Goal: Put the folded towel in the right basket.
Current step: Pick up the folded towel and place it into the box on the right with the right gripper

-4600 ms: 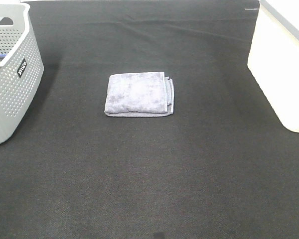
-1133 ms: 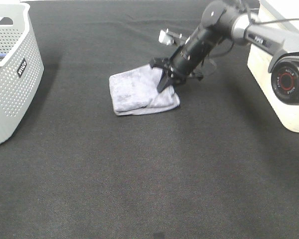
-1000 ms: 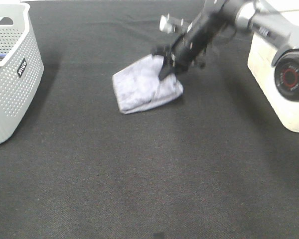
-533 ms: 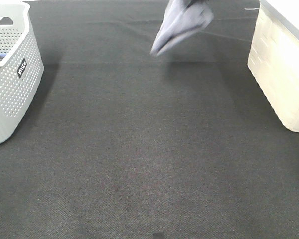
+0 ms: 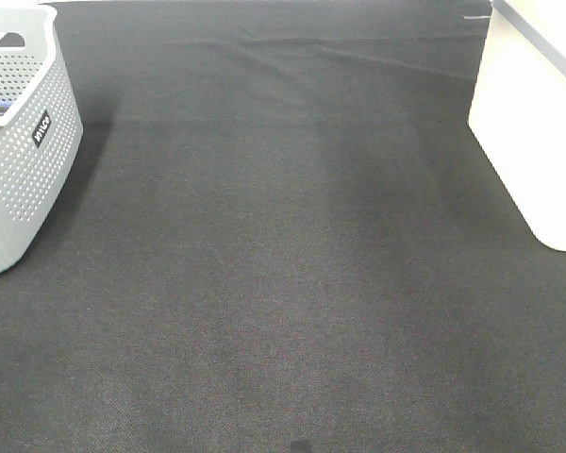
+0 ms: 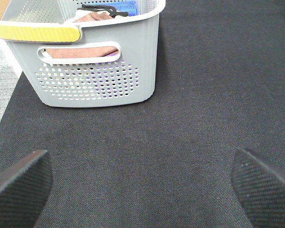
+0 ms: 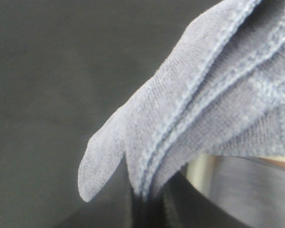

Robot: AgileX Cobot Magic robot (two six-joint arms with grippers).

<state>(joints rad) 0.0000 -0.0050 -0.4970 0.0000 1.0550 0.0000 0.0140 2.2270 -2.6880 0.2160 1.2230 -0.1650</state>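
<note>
Left end effector [image 6: 138, 159]: fingers spread wide, high over the desk [image 5: 283, 283], facing the grey basket [image 6: 99, 80].
Right end effector [image 7: 149, 211]: clamped on the folded towel [image 7: 204, 95], held above the desk.
White basket [image 5: 533, 132]: upper right of the high view.

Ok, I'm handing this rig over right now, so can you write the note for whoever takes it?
Left gripper: open, empty, over the mat, facing the grey basket.
Right gripper: shut on the folded towel, held off the mat; both are out of the exterior high view.
Right basket: at the mat's right edge; its inside cannot be seen.
Done: towel picked up.
Left: carry it over the right basket and release.
</note>
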